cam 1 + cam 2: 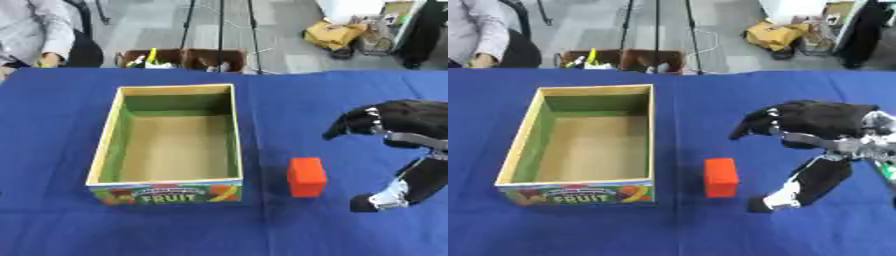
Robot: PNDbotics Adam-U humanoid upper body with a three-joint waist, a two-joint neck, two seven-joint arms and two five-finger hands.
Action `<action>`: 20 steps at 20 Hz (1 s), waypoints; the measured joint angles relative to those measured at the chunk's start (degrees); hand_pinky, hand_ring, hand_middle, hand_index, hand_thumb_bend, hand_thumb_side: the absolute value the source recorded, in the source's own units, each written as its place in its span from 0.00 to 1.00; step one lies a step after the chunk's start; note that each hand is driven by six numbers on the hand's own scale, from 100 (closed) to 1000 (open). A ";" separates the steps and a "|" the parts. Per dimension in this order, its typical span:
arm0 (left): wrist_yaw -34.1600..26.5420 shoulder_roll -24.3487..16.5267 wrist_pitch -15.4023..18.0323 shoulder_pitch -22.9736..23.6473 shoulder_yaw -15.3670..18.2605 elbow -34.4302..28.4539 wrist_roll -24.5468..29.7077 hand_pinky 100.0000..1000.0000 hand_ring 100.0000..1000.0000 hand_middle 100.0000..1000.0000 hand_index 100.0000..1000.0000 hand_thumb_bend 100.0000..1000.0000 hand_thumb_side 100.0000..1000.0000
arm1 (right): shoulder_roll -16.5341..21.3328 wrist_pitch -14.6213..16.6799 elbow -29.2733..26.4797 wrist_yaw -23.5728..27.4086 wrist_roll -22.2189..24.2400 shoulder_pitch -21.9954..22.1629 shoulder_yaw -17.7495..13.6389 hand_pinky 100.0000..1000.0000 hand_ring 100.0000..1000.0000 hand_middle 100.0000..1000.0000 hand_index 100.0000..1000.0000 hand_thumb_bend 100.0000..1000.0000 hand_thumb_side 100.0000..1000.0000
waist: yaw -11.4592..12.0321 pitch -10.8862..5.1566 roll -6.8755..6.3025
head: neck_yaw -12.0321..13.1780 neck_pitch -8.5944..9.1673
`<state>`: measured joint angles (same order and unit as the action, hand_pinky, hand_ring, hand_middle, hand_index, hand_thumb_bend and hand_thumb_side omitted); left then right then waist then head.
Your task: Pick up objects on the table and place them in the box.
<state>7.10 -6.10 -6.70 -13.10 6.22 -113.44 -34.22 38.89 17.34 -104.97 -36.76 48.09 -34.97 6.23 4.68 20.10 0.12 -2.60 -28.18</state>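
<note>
The box (166, 142) stood empty on the blue desk (332, 90) and the red block (306, 177) lay just beside it, so nothing was packed yet, while the right hand (820, 122) hovered near the block, fingers (750, 127) and thumb spread wide, holding nothing.

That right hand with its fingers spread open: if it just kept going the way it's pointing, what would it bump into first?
Most likely the red block. The right hand points leftward across the blue table, fingers and thumb open on either side of the block's line. The fruit box lies beyond. Its height above the table is unclear, so it might pass over.
</note>
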 measured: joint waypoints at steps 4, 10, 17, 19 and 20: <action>0.00 0.00 -0.01 0.00 -0.01 0.00 0.02 0.14 0.41 0.47 0.35 0.00 0.80 | -2.27 -0.77 1.55 -1.30 0.16 -1.19 0.01 0.71 0.85 0.78 0.89 0.47 0.79 | -0.04 0.00 0.03 | 0.00 0.00; 0.00 0.00 -0.02 0.00 -0.01 0.00 0.02 0.14 0.41 0.47 0.35 0.00 0.80 | -5.81 -1.74 4.60 -5.19 -0.05 -1.87 -0.01 0.71 0.85 0.78 0.90 0.46 0.78 | -0.04 0.01 0.08 | 0.07 0.00; 0.00 0.01 -0.02 -0.02 -0.01 0.00 0.02 0.14 0.41 0.47 0.35 0.00 0.80 | -9.04 -2.17 8.25 -9.38 -0.61 -1.86 -0.20 0.71 0.85 0.78 0.90 0.49 0.75 | 0.00 0.32 0.23 | 0.50 0.00; 0.00 0.01 -0.02 -0.02 -0.01 0.00 0.03 0.14 0.41 0.47 0.35 0.00 0.80 | -9.79 -2.28 9.16 -10.43 -0.82 -1.84 -0.20 0.71 0.85 0.77 0.90 0.53 0.73 | 0.03 0.42 0.23 | 0.52 0.00; 0.00 0.01 -0.02 -0.02 -0.01 0.00 0.03 0.14 0.41 0.47 0.35 0.00 0.80 | -10.15 -2.36 9.65 -10.84 -0.92 -1.84 -0.21 0.71 0.85 0.77 0.90 0.54 0.72 | 0.06 0.42 0.24 | 0.53 0.00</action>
<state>7.10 -6.10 -6.72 -13.12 6.20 -113.44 -34.19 28.74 14.98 -95.32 -47.60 47.16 -36.81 6.01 4.73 20.52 0.36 -2.07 -28.18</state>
